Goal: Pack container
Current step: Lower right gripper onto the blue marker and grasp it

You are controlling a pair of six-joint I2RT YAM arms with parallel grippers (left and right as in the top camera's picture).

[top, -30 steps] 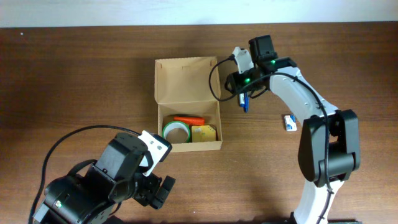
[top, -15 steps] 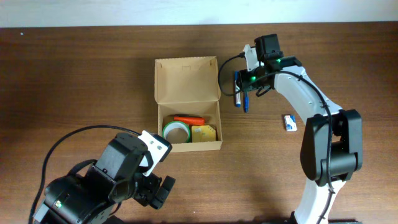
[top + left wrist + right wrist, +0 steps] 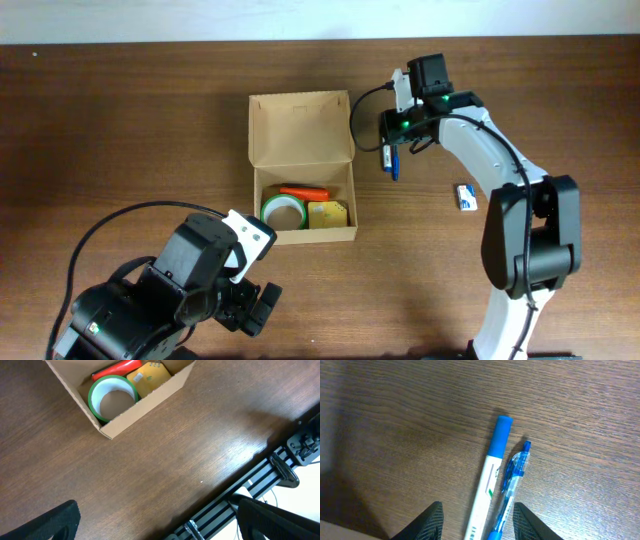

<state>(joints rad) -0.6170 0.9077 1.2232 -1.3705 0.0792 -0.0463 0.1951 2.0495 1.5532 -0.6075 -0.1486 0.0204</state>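
Left gripper (image 3: 157,510): open wide and empty, over bare table (image 3: 150,120), near the front corner of the box (image 3: 300,236).
Box: one, in the middle of the table, with the lid (image 3: 300,128) open toward the far side.
In the box: three things — one green tape roll (image 3: 283,210), one orange marker (image 3: 304,191), one yellow pack (image 3: 328,214).
White block (image 3: 466,196): one, lying well to the right of the box.
Pens (image 3: 389,160): two, side by side just right of the box — one blue-capped marker (image 3: 492,467), one blue click pen (image 3: 514,472).
Right gripper (image 3: 477,507): open above the pens, one finger on each side, gripping nothing.

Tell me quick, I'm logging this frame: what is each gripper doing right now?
Left gripper: open, empty.
Right gripper: open above the blue marker and blue pen, gripping neither.
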